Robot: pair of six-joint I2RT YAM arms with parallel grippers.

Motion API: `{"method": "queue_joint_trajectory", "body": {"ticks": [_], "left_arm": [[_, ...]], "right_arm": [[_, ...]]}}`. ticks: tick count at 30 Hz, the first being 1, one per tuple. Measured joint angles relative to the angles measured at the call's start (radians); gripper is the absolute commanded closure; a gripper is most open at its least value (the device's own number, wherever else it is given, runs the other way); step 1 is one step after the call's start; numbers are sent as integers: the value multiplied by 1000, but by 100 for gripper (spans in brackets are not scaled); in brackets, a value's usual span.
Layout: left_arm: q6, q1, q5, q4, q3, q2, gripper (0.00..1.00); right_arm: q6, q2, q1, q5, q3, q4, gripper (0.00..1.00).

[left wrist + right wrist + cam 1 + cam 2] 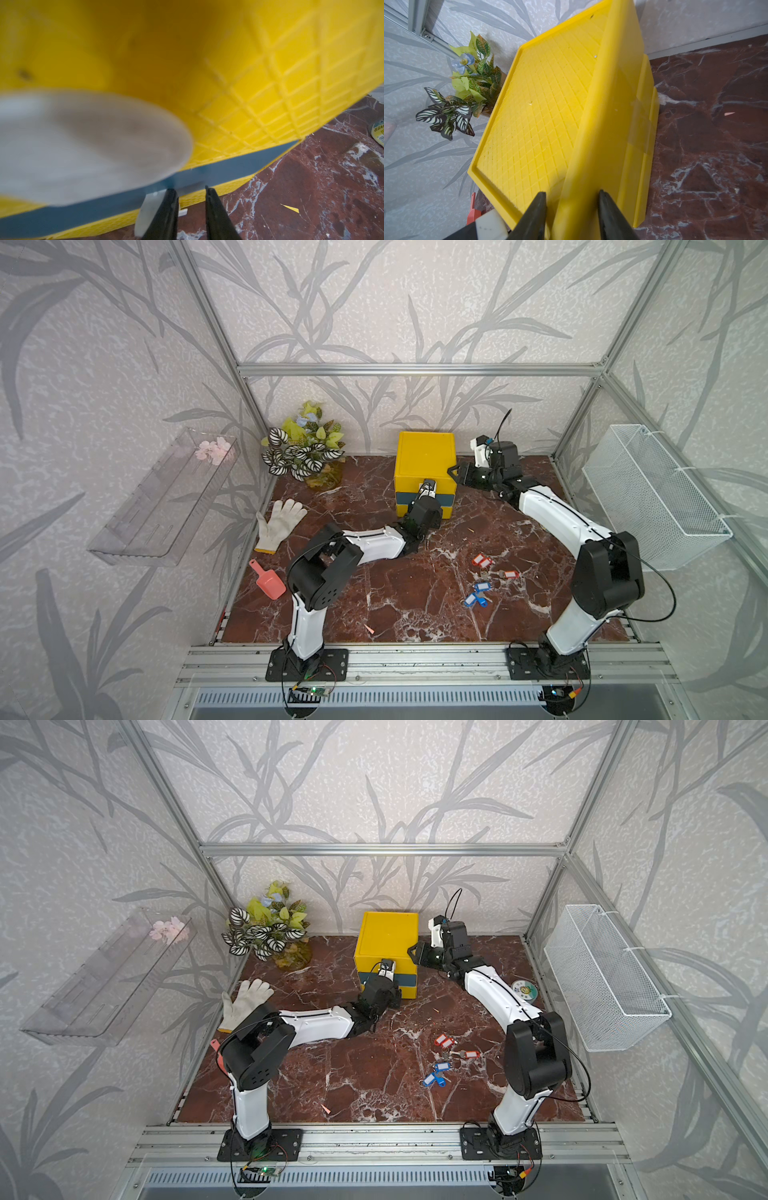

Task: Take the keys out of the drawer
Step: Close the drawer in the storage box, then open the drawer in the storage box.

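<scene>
Keys [482,586] lay out on the table [415,593]; drawer [228,172] looked shut, so I judged little left. My left pincer [191,190] stood narrowly parted at the handle [149,205]; my right pincer [572,194] straddled the yellow box [539,104], grip unclear.
</scene>
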Motion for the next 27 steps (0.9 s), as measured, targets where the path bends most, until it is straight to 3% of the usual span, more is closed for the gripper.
{"method": "queue_joint_trajectory", "body": {"ticks": [8, 11, 19, 27], "left_arm": [[-59, 5, -17, 53, -273, -256, 60], [-102, 5, -18, 92, -356, -282, 58], [-201, 7, 15, 179, -369, -170, 44], [-214, 19, 40, 269, -241, 14, 45]], "right_arm": [[16, -20, 21, -14, -13, -15, 58], [18, -21, 21, -14, -13, -18, 57], [19, -23, 21, -19, -13, -22, 57], [11, -42, 21, -25, -13, -47, 57]]}}
